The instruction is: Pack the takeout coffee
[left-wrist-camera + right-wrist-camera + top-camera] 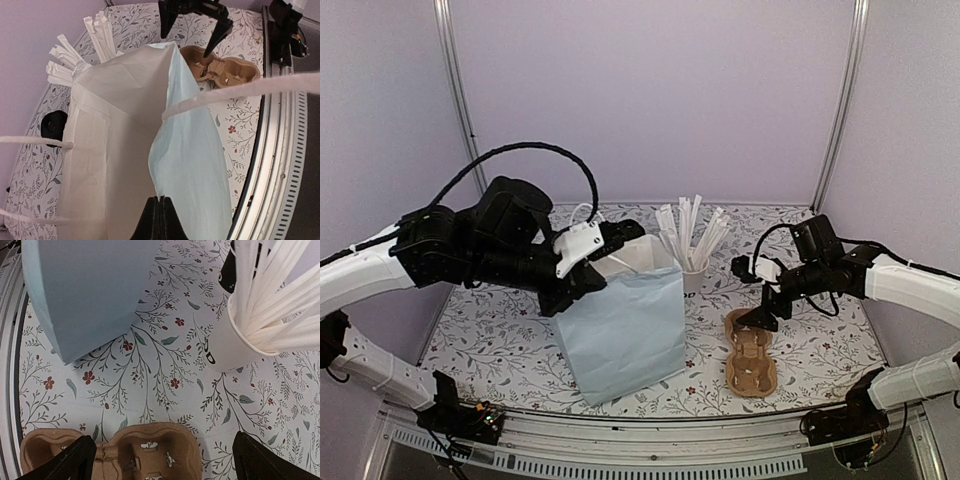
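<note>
The black takeout coffee cup (228, 271) is mostly hidden; a sliver shows behind the white cup in the right wrist view. A dark shape (54, 127) beyond the bag's far wall in the left wrist view may be the same cup. In the top view it is hidden. A light blue paper bag (625, 325) stands open mid-table, its white inside (115, 130) empty. My left gripper (592, 278) is shut on the bag's rim (160, 199). My right gripper (762, 312) is open and empty, its fingers spread above a brown cardboard cup carrier (150, 450).
A white paper cup (693, 272) full of tall white wrapped sticks stands behind the bag's right side. The cup carrier (750, 362) lies flat at the front right. The bag's string handles (240, 90) cross the left wrist view. A metal rail (650, 440) runs along the front edge.
</note>
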Robot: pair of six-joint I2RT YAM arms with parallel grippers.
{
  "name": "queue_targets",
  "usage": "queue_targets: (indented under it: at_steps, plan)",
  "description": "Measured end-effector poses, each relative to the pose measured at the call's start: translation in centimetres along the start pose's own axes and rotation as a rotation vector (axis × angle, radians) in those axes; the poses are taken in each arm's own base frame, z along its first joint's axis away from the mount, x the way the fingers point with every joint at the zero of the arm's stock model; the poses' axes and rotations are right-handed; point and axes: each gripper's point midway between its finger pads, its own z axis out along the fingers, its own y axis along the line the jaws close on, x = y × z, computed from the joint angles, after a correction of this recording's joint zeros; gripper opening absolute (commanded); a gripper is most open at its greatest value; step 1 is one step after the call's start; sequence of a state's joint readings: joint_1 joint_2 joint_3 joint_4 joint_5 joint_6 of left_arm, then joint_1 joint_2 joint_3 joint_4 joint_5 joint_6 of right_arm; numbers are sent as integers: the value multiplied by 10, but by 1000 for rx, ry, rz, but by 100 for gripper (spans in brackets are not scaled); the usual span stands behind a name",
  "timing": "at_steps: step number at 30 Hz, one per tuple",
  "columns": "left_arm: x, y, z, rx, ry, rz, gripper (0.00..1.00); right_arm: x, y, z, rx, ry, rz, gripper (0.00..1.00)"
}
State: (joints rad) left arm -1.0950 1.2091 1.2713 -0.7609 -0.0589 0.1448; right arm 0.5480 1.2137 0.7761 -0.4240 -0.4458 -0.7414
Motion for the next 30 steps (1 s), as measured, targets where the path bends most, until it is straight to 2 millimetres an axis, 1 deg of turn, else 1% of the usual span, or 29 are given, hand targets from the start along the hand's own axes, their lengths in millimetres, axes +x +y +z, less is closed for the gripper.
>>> queue_targets:
  at_steps: [2, 4, 7, 9, 12, 17, 19, 22, 24, 26, 30]
  plan:
    - [-4, -15, 7, -9, 13, 83, 0, 7, -13, -7, 35, 4, 27, 97]
    - [-6, -29, 13, -16, 21, 165, 0, 19, -24, -12, 61, 26, 59, 96]
    - [-4, -37, 20, -39, 45, 246, 0, 38, -40, -13, 81, 77, 111, 95]
    - [-2, -35, 25, -67, 64, 280, 0, 50, -47, -9, 81, 115, 136, 95]
    - [0, -27, 31, -119, 87, 325, 0, 67, -50, 2, 60, 177, 165, 95]
    - [-6, -18, 29, -178, 74, 390, 0, 85, -49, 17, 14, 248, 196, 95]
    - [-8, -15, 27, -196, 67, 413, 12, 87, -52, 21, 7, 260, 203, 95]
    - [-10, -11, 23, -216, 61, 434, 34, 90, -55, 26, -5, 271, 211, 94]
    - [-11, -10, 22, -223, 58, 447, 44, 91, -56, 29, -10, 279, 220, 94]
    - [-11, -11, 22, -224, 56, 437, 49, 95, -57, 32, -11, 294, 234, 94]
    - [-11, -13, 17, -216, 39, 411, 53, 107, -58, 33, 2, 339, 271, 94]
